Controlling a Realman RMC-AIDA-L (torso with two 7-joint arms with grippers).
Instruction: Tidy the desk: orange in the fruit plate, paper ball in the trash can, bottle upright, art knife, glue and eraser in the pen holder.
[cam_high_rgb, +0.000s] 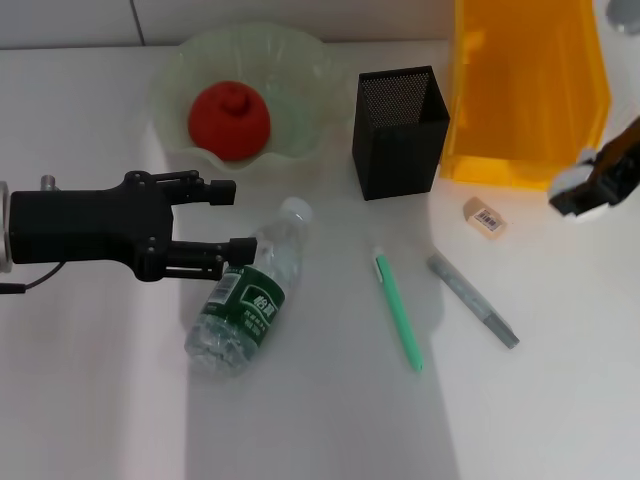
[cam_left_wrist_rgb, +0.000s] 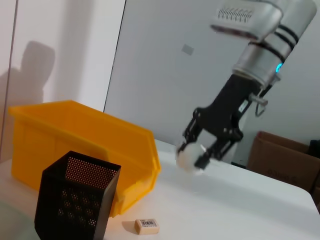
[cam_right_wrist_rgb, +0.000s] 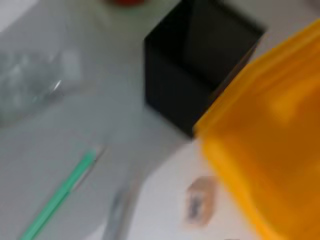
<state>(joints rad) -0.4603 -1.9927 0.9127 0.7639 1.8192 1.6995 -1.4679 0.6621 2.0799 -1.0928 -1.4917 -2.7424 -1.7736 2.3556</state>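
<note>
White counter (cam_high_rgb: 90, 400). My right hand (cam_left_wrist_rgb: 196, 156) clamps paper ball (cam_left_wrist_rgb: 189, 158), beside trash can (cam_high_rgb: 530, 90): carry over rim, release. Left hand (cam_high_rgb: 228, 218) agape beside lying bottle (cam_high_rgb: 245, 300).

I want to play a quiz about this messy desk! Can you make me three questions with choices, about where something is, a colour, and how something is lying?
1. Where is the red-orange round fruit?
A) in the pale green wavy bowl
B) in the yellow bin
C) on the desk

2. What colour is the square mesh cup?
A) white
B) black
C) green

3. How is the clear plastic bottle with the green label?
A) standing
B) lying on its side
C) in the bin

Answers: 1 A, the fruit sits inside the bowl. 2 B, its mesh is black. 3 B, it lies flat on the desk.
</note>
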